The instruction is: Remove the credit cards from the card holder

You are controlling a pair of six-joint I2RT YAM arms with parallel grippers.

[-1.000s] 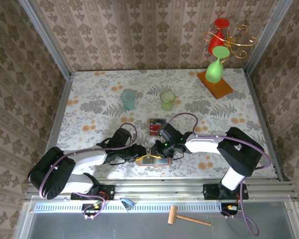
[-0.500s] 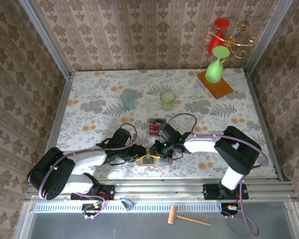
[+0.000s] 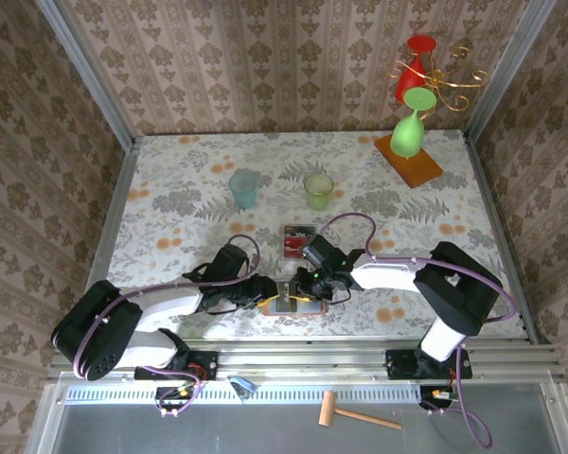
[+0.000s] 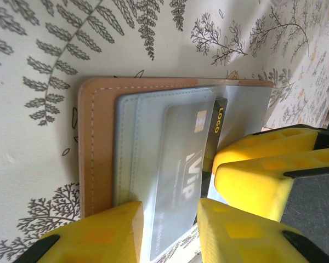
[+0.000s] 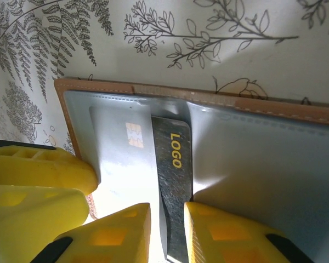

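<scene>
Dark card [image 5: 172, 175]: yellow lettering "LOGO". Grey card [image 4: 181, 181]: "VIP" beside a gold chip. Both sit in the grey-blue pockets of the card holder [image 4: 96, 148], which lies open and flat on the counter [image 3: 170, 218] near its front edge, in the same spot as a second ago. Left hand [image 4: 170, 233]: fingers apart astride the pocket edge; grip cannot be told. Right hand [image 5: 167, 233]: fingers flank the dark card's end; clench cannot be told. Farther back, a clear tray [image 3: 299, 227] holds red cards.

Brown damask-papered walls [image 3: 265, 66] enclose a pale floral-print surface [image 3: 170, 203], evenly lit, with a metal rail [image 3: 303, 357] along the near edge
</scene>
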